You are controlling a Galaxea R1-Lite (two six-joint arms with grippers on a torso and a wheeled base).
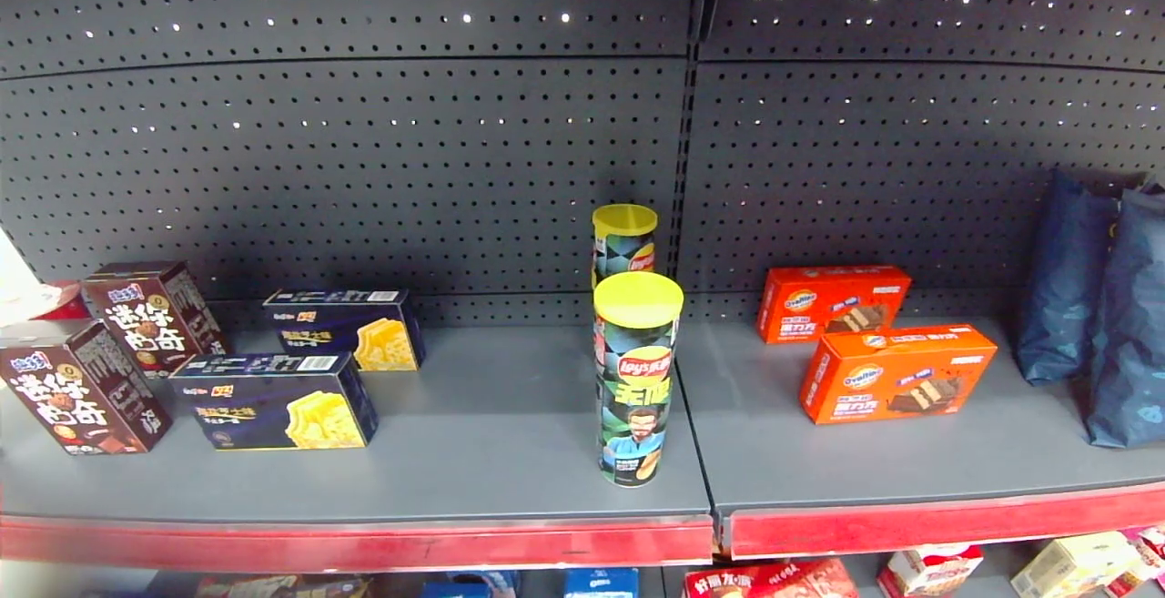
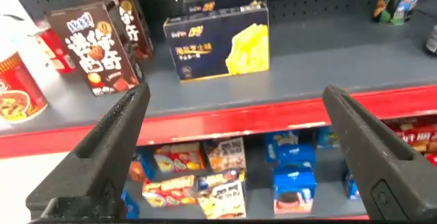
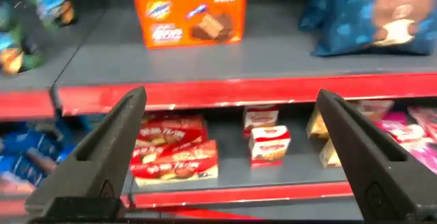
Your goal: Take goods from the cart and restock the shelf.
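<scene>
Left gripper (image 2: 235, 94): fingers spread wide, nothing between them. It hangs in front of the shelf (image 1: 364, 543), just above the level of the red front lip.
- Straight ahead of it, past the lip: navy box (image 2: 218, 43), upright on the shelf deck, a second navy box close behind it.
- Ahead and off to the robot's left of that claw: brown box (image 2: 92, 46), another behind it, then a red cup (image 2: 17, 87) at the far end.
- Ahead, well off to the right: front chip can (image 1: 637, 380), with the rear chip can (image 1: 624, 238) behind it near the pegboard. Both upright, yellow lids on.
- Below and beyond the fingers: mixed packs on the lower shelf (image 2: 205, 176).

Right gripper (image 3: 231, 95): also wide open and empty, same height relative to the lip.
- Ahead of it on the deck: orange box (image 3: 191, 12), second orange box (image 1: 833, 302) behind and apart.
- Ahead to the right: blue bags (image 3: 369, 12), leaning at the back panel.
- Below: red packs (image 3: 171, 156) on the lower shelf.
</scene>
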